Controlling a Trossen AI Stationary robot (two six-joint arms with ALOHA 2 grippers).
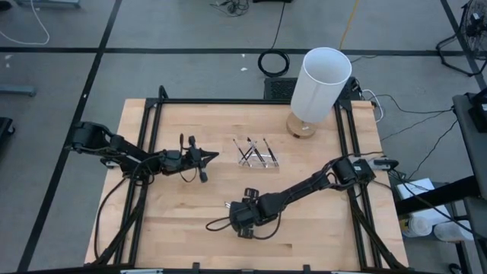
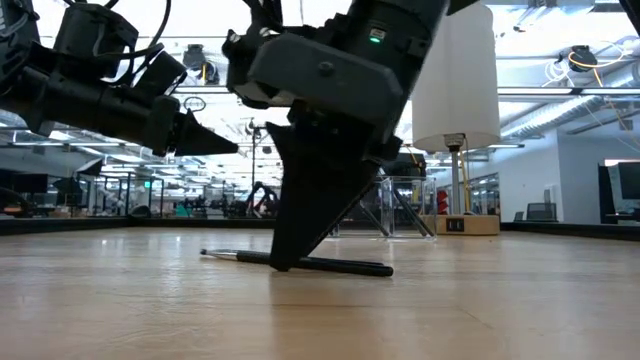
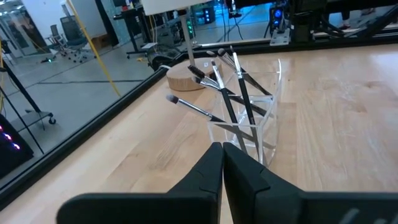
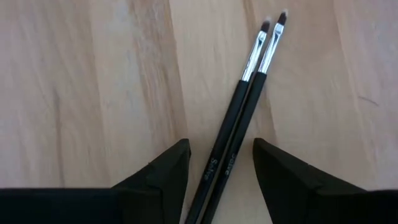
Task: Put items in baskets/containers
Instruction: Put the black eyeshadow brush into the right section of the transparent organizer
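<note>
Two slim dark brushes [image 4: 239, 112] with silvery ferrules lie side by side on the wooden table; in the low view they show as one thin dark line [image 2: 330, 265]. My right gripper [image 4: 221, 144] is open and points steeply down over their handles, one finger on each side, with a gap to both. The clear tray [image 1: 256, 154] sits at the table's middle and holds several brushes [image 3: 233, 93] crossed over each other, some leaning on its walls. My left gripper [image 1: 205, 158] hovers shut left of the tray, pointing at it [image 3: 222, 163].
A tall white cylinder [image 1: 321, 82] on a round wooden base [image 1: 302, 126] stands at the far right, behind the tray. Black frame rails [image 1: 152, 129] run along the table's left, right and far sides. A cable loop [image 1: 217, 225] hangs beside my right wrist.
</note>
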